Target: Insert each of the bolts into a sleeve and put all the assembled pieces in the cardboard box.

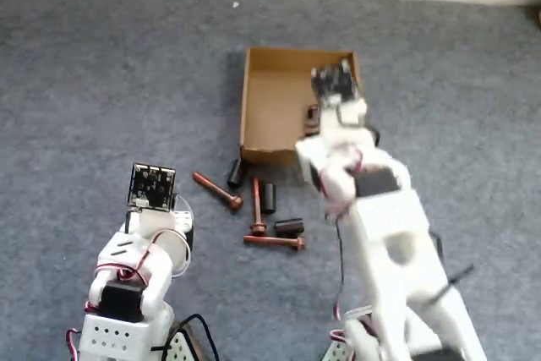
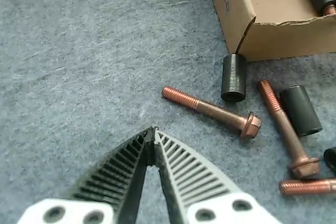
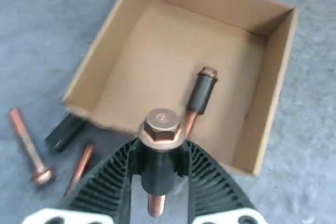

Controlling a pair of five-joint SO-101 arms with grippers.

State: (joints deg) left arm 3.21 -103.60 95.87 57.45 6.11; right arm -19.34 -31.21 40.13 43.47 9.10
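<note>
Right gripper [image 3: 158,150] clamped on black cylindrical sleeve [image 3: 157,174] holding copper hex-head bolt [image 3: 160,127], above open brown cardboard box [image 3: 273,77]. Second assembled bolt-in-sleeve piece [image 3: 201,92] lying inside box. Left gripper [image 2: 153,136] closed over grey carpeted surface [image 2: 79,51], near loose copper bolts [image 2: 210,109] and black sleeves [image 2: 233,77] beside box.

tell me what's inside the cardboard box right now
One assembled piece, a bolt in a black sleeve, lies on the floor of the cardboard box. The near floor strip is covered by the sleeved bolt held in the right jaws.
</note>
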